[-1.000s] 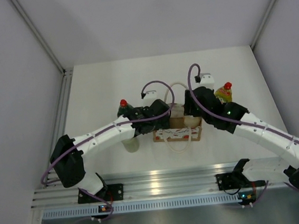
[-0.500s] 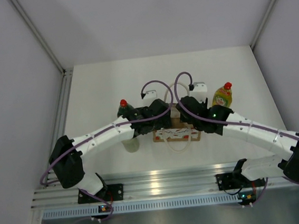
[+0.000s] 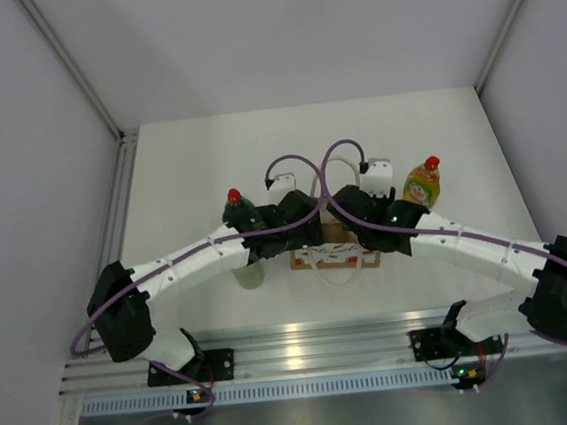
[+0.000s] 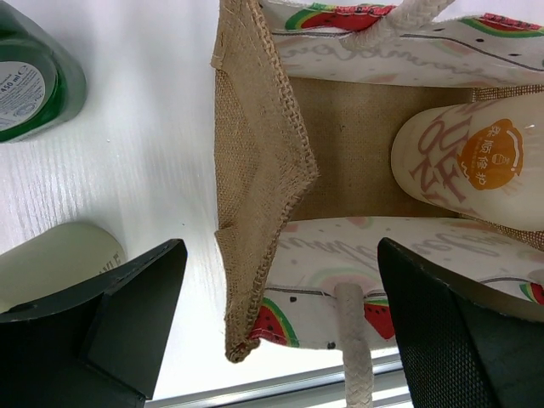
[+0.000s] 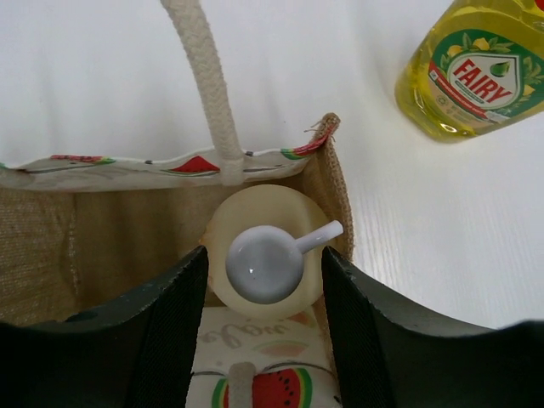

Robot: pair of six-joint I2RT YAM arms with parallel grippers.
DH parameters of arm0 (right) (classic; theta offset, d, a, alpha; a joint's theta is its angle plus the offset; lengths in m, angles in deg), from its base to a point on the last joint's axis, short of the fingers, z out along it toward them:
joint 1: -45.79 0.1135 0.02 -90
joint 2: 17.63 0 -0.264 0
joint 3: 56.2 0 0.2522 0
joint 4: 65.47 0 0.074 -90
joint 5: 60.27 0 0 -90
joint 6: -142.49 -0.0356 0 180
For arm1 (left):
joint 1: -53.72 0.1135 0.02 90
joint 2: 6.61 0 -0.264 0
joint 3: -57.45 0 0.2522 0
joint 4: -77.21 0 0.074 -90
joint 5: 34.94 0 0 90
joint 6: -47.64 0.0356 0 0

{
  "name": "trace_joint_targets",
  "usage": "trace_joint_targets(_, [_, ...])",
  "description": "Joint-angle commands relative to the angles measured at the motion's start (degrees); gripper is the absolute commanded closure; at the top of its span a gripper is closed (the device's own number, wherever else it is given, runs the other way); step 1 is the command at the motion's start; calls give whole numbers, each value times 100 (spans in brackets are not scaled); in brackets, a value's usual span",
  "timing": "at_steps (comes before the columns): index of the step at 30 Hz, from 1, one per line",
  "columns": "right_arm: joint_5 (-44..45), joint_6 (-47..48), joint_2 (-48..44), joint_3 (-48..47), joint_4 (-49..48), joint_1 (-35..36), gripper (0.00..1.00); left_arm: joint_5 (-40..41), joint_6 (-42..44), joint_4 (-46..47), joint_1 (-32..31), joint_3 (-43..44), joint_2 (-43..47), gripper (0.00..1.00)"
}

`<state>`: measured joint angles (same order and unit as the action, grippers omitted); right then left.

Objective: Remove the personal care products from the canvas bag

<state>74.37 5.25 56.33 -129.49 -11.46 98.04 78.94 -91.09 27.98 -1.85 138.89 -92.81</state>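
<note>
Now, right gripper (image 5: 263, 265) is closing on the cream bottle (image 5: 255, 206) inside the canvas bag (image 5: 119, 225) — left gripper (image 4: 280, 255) spread apart.

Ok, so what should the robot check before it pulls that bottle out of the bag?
1. Fingers of the right gripper sit on either side of the cream bottle: ok.
2. Grip is tight on it: cannot tell.
3. The rope handle is clear of the bottle's top: ok.
4. The left gripper is holding the canvas bag steady: not ok; it is open, astride the end wall.
5. The yellow bottle is out of the way: ok, it is outside the bag.
</note>
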Motion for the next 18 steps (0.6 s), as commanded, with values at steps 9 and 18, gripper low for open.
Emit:
trace_joint_targets(9, [502, -145, 225, 380, -368, -83, 53, 38, 118, 268, -24, -62, 270, 2])
trace_joint_targets(18, [528, 277, 312, 714, -1125, -66, 69, -32, 136, 268, -24, -44, 182, 2])
